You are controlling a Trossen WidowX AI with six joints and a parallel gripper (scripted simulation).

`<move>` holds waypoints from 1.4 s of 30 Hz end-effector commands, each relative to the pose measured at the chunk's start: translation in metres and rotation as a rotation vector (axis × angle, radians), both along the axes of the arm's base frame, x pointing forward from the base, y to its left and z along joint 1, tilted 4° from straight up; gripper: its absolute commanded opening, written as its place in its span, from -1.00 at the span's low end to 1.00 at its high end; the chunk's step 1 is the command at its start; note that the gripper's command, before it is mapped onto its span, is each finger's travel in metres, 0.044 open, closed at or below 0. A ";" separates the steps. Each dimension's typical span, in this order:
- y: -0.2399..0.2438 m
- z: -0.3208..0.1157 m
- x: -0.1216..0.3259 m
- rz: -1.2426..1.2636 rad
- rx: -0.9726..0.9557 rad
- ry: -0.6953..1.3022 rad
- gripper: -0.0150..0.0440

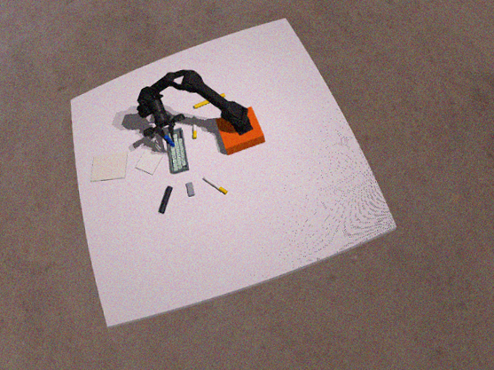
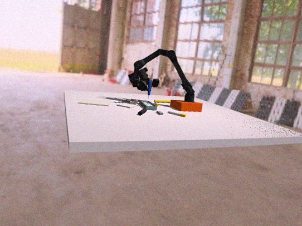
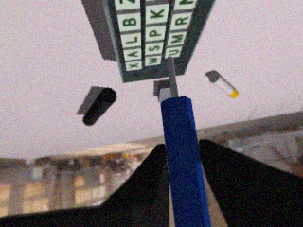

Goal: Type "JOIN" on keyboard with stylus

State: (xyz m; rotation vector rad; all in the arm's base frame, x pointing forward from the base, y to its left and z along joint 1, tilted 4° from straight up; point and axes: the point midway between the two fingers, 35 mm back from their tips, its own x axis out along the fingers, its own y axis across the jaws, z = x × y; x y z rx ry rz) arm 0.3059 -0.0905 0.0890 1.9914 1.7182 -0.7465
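My gripper [image 1: 168, 134] [image 2: 149, 82] [image 3: 182, 149] is shut on the blue stylus [image 1: 169, 140] [image 2: 149, 88] [image 3: 183, 123], whose thin grey tip points down. The dark keyboard [image 1: 177, 154] [image 2: 150, 104] [image 3: 152, 43] has pale keys with green letters and lies below the gripper. In the exterior view the tip hangs a little above it. In the wrist view the tip overlaps the U key at the end of one row; contact is not seen. X, A, L, B, W, S, P, K, M and R also show there; the keyboard's far part is cut off.
A black bar [image 1: 165, 200] [image 3: 99, 106], a grey block [image 1: 189, 189] and a white-and-yellow pen [image 1: 215, 185] [image 3: 223, 85] lie beyond the keyboard's end. Another pen [image 1: 194, 134] lies beside it. A yellow bar [image 1: 208, 101], two pale pads [image 1: 109, 167] and the orange base [image 1: 245, 140] stand around.
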 end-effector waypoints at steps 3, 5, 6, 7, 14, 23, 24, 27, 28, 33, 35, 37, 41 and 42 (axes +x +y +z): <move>-0.027 0.008 0.003 -0.087 0.052 -0.077 -0.49; -0.031 0.009 0.004 -0.099 0.057 -0.087 -0.49; -0.031 0.009 0.004 -0.099 0.057 -0.087 -0.49; -0.031 0.007 0.004 -0.099 0.057 -0.087 -0.49; -0.033 -0.025 0.003 -0.099 0.057 -0.086 -0.49; -0.033 -0.026 0.003 -0.099 0.057 -0.086 -0.49; -0.033 -0.026 0.003 -0.099 0.057 -0.086 -0.49; -0.033 -0.026 0.003 -0.099 0.057 -0.086 -0.49; -0.033 -0.026 0.003 -0.099 0.057 -0.086 -0.49; -0.035 -0.026 0.006 -0.099 0.057 -0.087 -0.22; -0.036 -0.026 0.006 -0.099 0.057 -0.087 -0.22; -0.036 -0.028 0.006 -0.099 0.057 -0.087 -0.22; -0.036 -0.030 0.006 -0.099 0.057 -0.087 -0.22; -0.036 -0.030 0.006 -0.099 0.057 -0.087 -0.22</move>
